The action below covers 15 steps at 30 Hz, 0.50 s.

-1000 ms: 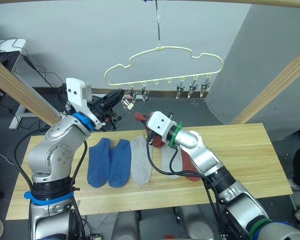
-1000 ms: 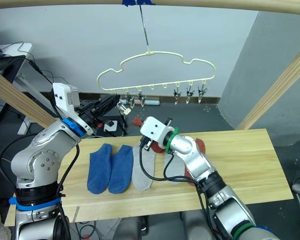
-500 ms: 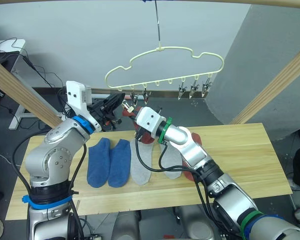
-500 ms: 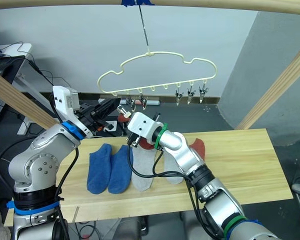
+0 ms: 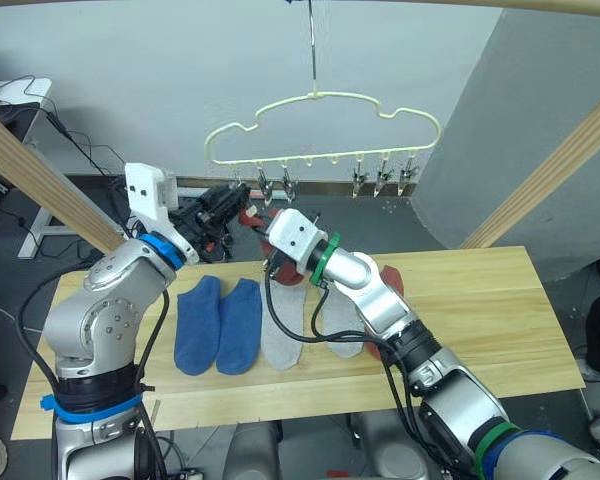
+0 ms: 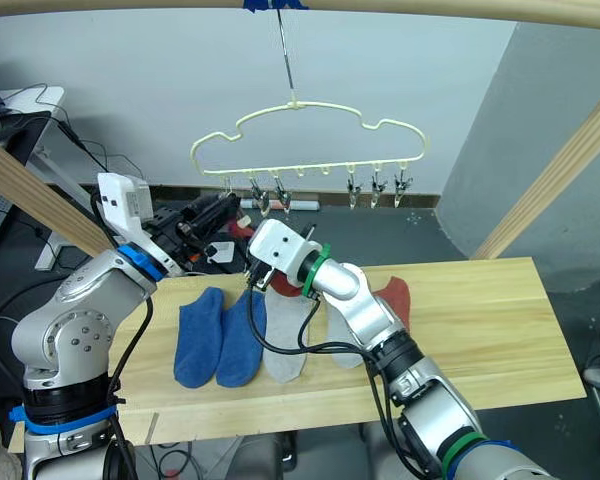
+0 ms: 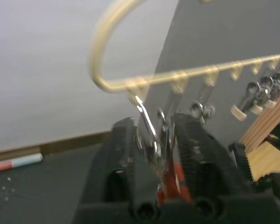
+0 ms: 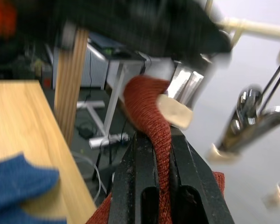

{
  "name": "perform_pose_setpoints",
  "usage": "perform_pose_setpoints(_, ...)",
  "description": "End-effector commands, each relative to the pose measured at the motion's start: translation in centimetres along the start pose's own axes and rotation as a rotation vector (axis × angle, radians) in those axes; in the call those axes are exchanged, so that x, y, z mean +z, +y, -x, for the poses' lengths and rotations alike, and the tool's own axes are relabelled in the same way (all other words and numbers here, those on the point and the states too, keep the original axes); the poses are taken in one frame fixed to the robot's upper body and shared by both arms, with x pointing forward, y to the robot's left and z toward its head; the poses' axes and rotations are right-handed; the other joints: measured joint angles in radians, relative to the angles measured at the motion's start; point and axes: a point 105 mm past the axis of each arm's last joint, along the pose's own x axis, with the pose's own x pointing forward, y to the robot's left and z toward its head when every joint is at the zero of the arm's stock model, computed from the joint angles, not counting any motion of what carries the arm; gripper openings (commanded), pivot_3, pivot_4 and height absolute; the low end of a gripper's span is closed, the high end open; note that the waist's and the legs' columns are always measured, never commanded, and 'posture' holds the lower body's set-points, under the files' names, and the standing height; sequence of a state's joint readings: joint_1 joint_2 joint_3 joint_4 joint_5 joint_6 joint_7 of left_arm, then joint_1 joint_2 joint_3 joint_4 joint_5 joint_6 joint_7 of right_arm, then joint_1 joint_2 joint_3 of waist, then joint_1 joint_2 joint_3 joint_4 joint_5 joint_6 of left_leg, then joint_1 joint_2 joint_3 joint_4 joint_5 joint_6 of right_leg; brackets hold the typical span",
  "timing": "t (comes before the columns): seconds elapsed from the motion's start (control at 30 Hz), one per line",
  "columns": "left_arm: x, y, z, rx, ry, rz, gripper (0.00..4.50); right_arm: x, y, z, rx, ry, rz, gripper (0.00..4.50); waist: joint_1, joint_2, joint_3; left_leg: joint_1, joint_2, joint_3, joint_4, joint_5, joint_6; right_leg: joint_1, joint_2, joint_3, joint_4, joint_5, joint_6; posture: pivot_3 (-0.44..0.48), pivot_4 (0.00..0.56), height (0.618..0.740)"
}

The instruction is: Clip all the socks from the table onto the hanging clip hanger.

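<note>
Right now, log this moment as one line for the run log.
left gripper: releasing first clip | right gripper: feeding rust red sock into it | table: five socks left | clip hanger: none clipped

Both tools crowd the clip hanger's point(image 5: 325, 130) 9 o'clock end: the left tool point(image 7: 154, 140) releases the end clip point(image 7: 147, 133), the right tool point(image 8: 161, 154) pinches a rust sock point(image 8: 147, 109) beside it. The 3 o'clock clips point(image 5: 383, 176) hang unobstructed; the tabletop's point(image 5: 480, 300) 3 o'clock end is open.

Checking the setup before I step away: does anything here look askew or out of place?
Nothing is damaged. The clip hanger hangs slightly tilted, its left end lower, where the left gripper releases a clip while the right gripper feeds it a rust red sock.
</note>
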<state>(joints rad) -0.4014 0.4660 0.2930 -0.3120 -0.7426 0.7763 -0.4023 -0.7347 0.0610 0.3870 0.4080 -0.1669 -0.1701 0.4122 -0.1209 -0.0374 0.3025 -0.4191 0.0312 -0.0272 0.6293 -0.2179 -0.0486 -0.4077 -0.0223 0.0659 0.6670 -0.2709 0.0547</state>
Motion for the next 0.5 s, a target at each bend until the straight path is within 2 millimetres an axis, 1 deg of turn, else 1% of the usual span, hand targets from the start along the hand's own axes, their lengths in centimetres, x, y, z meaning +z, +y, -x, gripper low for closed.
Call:
perform_pose_setpoints(0.03,0.7,-0.6,0.4,-0.022,-0.017,-0.011,2.28,1.9,-0.3,-0.4,-0.011,-0.077,-0.001,0.0,0.003,0.0,0.0,0.0,0.0,0.0,0.0,0.0,0.0,0.0,0.0,0.0,0.0,0.0,0.0,-0.145,0.28,0.74)
perform_pose_setpoints(0.17,0.6,-0.6,0.6,-0.023,-0.011,-0.011,2.28,1.9,-0.1,-0.5,0.002,-0.076,-0.016,0.0,0.007,0.0,0.0,0.0,0.0,0.0,0.0,0.0,0.0,0.0,0.0,0.0,0.001,0.0,0.0,-0.141,0.28,0.74)
perform_pose_setpoints(0.23,0.6,-0.6,0.7,-0.022,-0.008,-0.014,2.3,1.8,0.2,-0.5,0.019,-0.075,-0.03,0.6,0.007,0.0,0.0,0.0,0.0,0.0,0.0,0.0,0.0,0.0,0.0,0.0,0.001,0.0,0.0,-0.14,0.28,0.74)
perform_pose_setpoints(0.27,0.6,-0.6,0.7,-0.02,-0.007,-0.017,2.3,1.8,0.3,-0.5,0.028,-0.072,-0.037,0.75,0.007,0.0,0.0,0.0,0.0,0.0,0.001,0.0,0.0,0.0,0.0,0.0,0.002,0.0,0.0,-0.14,0.28,0.74)
perform_pose_setpoints(0.3,0.6,-0.6,0.8,-0.019,-0.006,-0.019,2.3,1.7,0.4,-0.5,0.033,-0.069,-0.042,1.06,0.007,0.0,0.0,0.0,0.0,0.0,0.001,0.0,0.0,-0.001,0.0,0.0,0.002,0.0,0.0,-0.14,0.28,0.74)
perform_pose_setpoints(0.33,0.6,-0.6,0.8,-0.018,-0.005,-0.025,2.3,1.6,0.6,-0.5,0.045,-0.058,-0.042,1.48,0.007,0.0,0.0,0.0,0.0,0.0,0.001,0.0,0.0,-0.001,0.0,0.0,0.004,0.0,0.0,-0.14,0.28,0.74)
perform_pose_setpoints(0.47,0.6,-0.5,0.9,-0.013,-0.004,-0.05,2.3,0.9,1.4,-0.1,0.102,-0.01,-0.016,2.84,0.007,0.0,0.0,0.0,-0.001,0.0,0.001,0.001,-0.002,-0.003,0.0,0.0,0.007,0.0,0.0,-0.142,0.278,0.74)
perform_pose_setpoints(0.5,0.5,-0.5,1.0,-0.011,-0.001,-0.055,2.3,0.6,1.6,0.2,0.113,0.004,-0.013,2.84,0.007,0.0,0.0,0.0,-0.001,0.0,0.001,0.001,-0.002,-0.003,0.0,0.0,0.008,0.0,0.0,-0.145,0.277,0.74)
